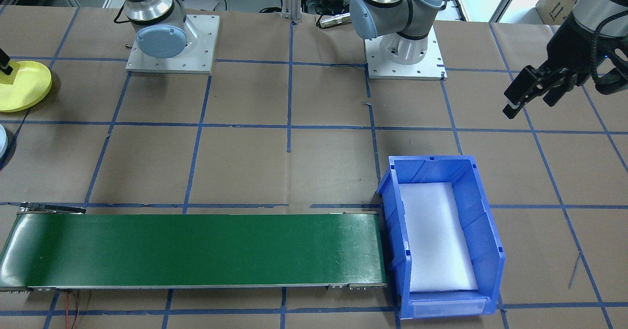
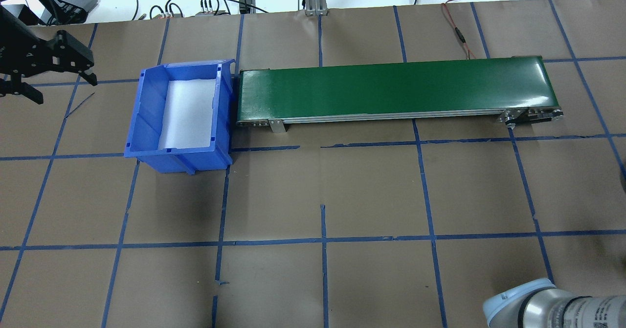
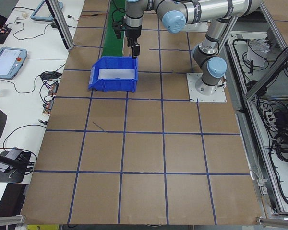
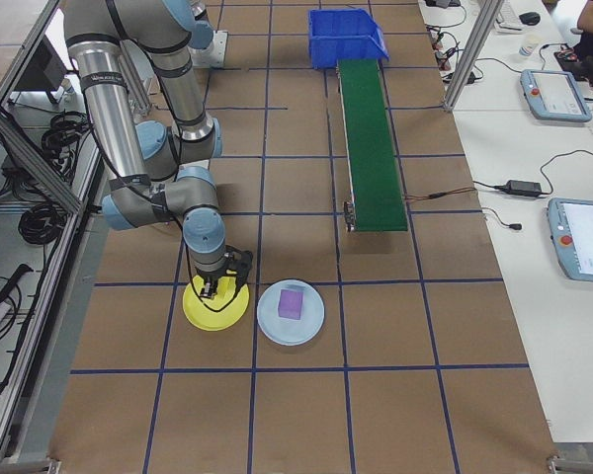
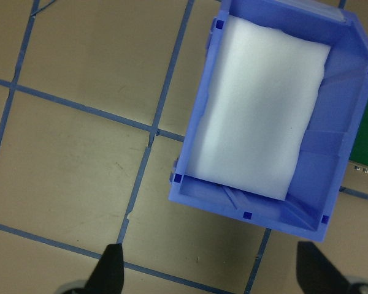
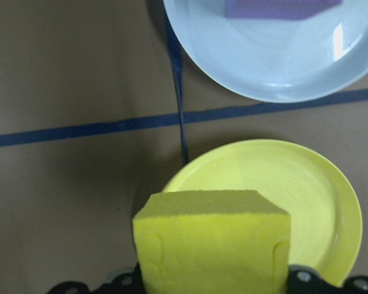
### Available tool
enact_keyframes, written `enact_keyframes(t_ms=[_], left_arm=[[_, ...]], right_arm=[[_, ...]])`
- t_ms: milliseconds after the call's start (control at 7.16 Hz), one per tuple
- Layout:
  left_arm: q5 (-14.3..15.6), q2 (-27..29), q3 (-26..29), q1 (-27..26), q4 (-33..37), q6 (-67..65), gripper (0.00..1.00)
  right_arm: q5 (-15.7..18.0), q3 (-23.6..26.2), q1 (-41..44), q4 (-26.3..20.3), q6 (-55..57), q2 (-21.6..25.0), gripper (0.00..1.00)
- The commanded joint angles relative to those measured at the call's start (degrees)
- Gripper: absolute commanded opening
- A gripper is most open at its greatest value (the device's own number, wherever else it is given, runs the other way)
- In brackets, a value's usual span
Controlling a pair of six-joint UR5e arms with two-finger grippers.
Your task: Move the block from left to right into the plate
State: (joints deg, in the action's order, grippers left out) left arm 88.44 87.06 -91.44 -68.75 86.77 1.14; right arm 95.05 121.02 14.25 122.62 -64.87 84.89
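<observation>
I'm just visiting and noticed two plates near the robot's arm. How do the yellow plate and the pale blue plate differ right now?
The yellow plate is bright yellow; the pale blue plate is light blue and looks slightly wider. The pale blue plate carries a purple block, while the yellow plate has the right gripper over it, holding a yellow block that the wrist view shows just above it. Both are round, shallow and lie side by side on the table.

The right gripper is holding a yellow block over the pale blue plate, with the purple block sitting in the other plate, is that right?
Not quite. The right gripper holds the yellow block over the yellow plate, not the pale blue one. The purple block does sit in the other plate, the pale blue plate. The right wrist-mounted and exterior right views show this.
</observation>
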Motion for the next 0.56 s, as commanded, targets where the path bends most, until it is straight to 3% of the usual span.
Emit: enact_keyframes(t_ms=[0, 279, 419], left_arm=[[0.16, 0.13, -0.93, 1.59, 0.32, 0.09, 1.0], [-0.02, 0.74, -0.41, 1.6, 0.15, 0.53, 1.0], [0.07, 0.66, 0.02, 1.69, 0.24, 0.62, 1.0]], right_arm=[[-4.22, -0.52, -1.06, 0.52, -0.43, -2.27, 1.0], [-4.78, -3.31, 1.2, -0.62, 0.97, 0.6, 1.0], [-4.0, -6.55, 6.79, -4.89, 5.06, 2.19, 1.0]])
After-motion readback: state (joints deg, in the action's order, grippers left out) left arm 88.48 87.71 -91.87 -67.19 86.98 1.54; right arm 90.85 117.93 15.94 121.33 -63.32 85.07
